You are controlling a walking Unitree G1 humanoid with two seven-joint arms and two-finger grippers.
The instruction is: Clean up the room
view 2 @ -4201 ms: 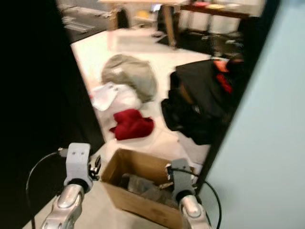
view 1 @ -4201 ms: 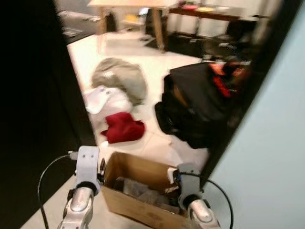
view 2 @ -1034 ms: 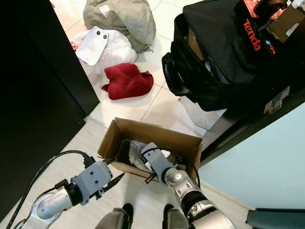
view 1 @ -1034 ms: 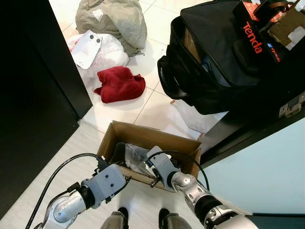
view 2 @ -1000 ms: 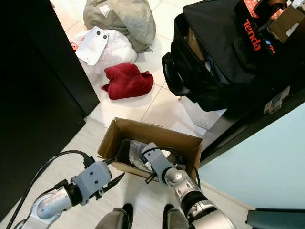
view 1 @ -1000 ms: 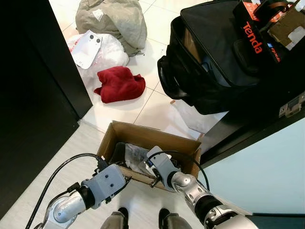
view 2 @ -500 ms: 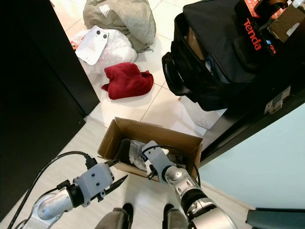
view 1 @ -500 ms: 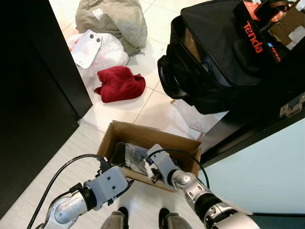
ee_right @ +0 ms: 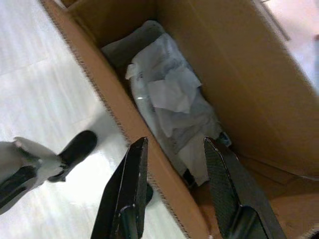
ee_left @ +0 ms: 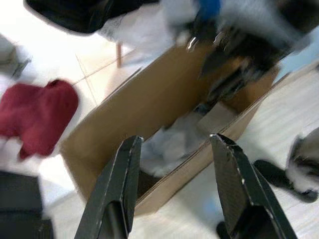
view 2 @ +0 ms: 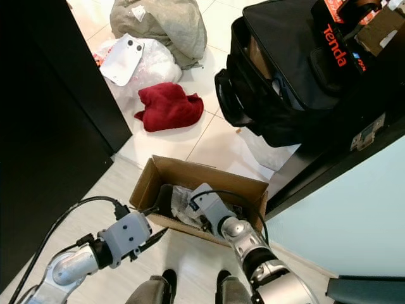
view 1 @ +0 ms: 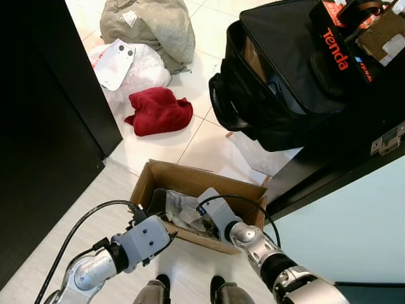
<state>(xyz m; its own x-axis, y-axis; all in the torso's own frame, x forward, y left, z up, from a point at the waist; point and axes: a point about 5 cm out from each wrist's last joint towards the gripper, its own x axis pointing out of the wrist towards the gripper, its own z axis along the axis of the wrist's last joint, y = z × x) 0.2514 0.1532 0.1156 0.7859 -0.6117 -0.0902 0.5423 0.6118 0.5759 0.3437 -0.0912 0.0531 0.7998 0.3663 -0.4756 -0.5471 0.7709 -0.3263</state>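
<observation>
- The right gripper (ee_right: 172, 186) has pushed further over the open brown cardboard box (view 1: 159, 177), fingers spread, empty.
- Left gripper (ee_left: 172, 184) hovers beside the box, wide.
- Crumpled grey-white wrapping (ee_right: 174, 104) lies inside.

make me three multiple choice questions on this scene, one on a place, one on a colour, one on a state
1. Where does the red cloth lie?
A. inside the box
B. on the floor tiles beyond the cardboard box
C. on the black bag

2. What colour is the lettering on the box on the black bag?
A. red
B. green
C. white

3. How do the fingers of the right gripper stand?
A. shut on a cloth
B. open, over the box's near wall
C. shut, empty

Answers: 1 B, it lies on tiles past the box. 2 A, red letters on black. 3 B, the fingers stand apart astride the wall.
</observation>
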